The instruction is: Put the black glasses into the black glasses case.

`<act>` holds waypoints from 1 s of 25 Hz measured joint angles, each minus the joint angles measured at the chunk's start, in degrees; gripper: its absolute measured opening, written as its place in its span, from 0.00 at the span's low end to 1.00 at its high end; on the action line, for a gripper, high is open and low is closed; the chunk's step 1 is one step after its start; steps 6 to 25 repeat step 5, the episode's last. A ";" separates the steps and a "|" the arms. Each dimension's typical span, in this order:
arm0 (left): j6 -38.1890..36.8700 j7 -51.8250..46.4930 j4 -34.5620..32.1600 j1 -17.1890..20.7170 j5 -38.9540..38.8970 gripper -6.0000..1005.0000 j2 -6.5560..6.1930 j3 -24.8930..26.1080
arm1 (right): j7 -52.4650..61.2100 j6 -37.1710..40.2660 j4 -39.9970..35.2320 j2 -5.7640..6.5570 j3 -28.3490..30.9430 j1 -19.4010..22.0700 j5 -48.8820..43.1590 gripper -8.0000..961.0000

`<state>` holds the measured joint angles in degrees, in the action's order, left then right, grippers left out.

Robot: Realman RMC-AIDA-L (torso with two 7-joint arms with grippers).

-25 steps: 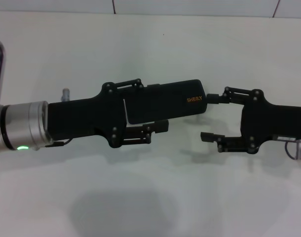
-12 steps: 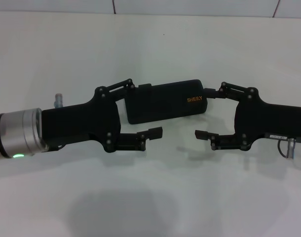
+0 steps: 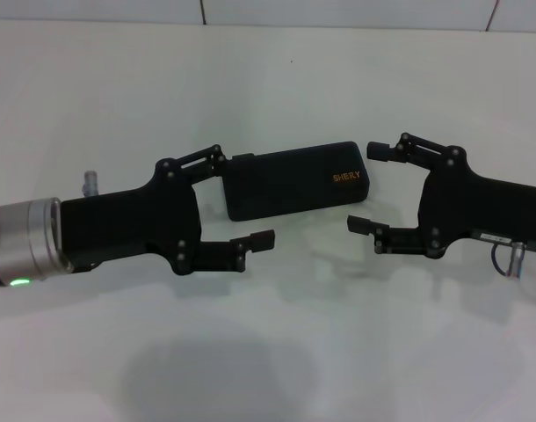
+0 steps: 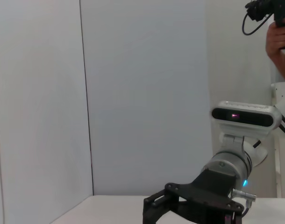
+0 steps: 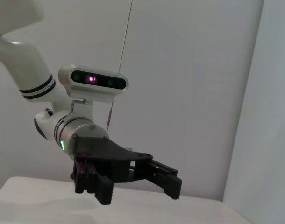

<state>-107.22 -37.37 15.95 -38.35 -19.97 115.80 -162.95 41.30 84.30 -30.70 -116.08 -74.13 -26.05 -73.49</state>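
Between my two claws, at the centre of the head view, lies the black glasses case [image 3: 294, 180] — closed, flat on the white table [image 3: 268, 352], orange lettering toward its right end.

My left gripper [image 3: 246, 199] reaches in from the left of the frame with its fingers spread wide; the upper one sits at the case's upper left corner and the lower one hangs just below the case's lower edge, so the left end of the case lies well below the gap, and nothing touches. My right gripper [image 3: 366, 188] comes from the right, also spread, its upper finger just beside the case's upper right corner and its lower finger near the lower right, apart from it.

Long axis: the case runs left to right, tilted slightly up toward the right, so it points at both claws end-on. I judge the left claw the nearer, hovering well above one end.

The black glasses are nowhere in these views — with the lid down, I judge they are likely already inside, but that is hidden.
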 joint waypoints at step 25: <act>0.03 0.70 0.12 0.16 0.03 0.89 -0.06 0.00 | -0.74 -0.38 0.34 -0.14 -0.52 -0.63 0.03 0.90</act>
